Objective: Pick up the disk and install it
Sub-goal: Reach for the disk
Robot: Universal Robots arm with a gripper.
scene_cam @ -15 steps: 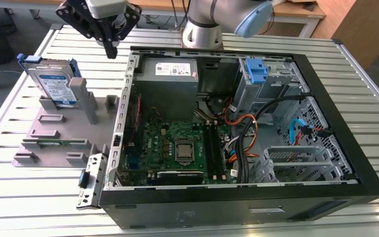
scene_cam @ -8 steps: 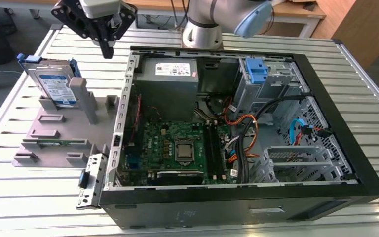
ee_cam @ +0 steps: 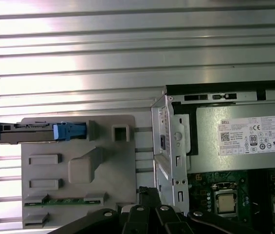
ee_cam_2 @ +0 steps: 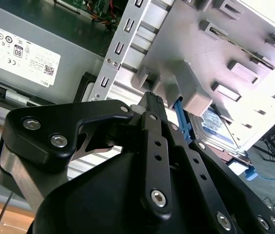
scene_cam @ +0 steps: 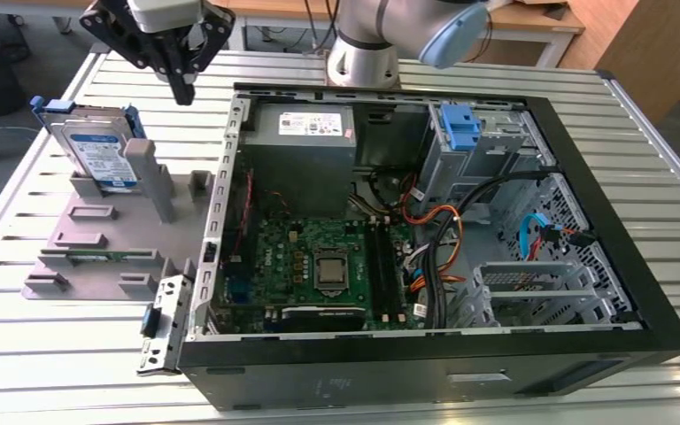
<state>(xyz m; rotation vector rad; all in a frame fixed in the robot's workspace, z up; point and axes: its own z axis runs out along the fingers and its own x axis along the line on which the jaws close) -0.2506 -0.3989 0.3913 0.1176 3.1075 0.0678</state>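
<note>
On the slatted counter [scene_cam: 33, 354], the open computer case [scene_cam: 435, 359] lies nearest in the exterior view. The grey stand [scene_cam: 92, 232] sits just beside it, and the disk [scene_cam: 98, 152] stands on edge at the stand's far end. Beyond, the pincer [scene_cam: 184, 96] hangs clenched on nothing, apart from the disk; a clean pick likely calls for opening wide, centring over the disk's upper edge and lifting straight clear of the posts.

slatted metal table [scene_cam: 68, 354], perhaps wooden desks [scene_cam: 659, 44] behind.
</note>
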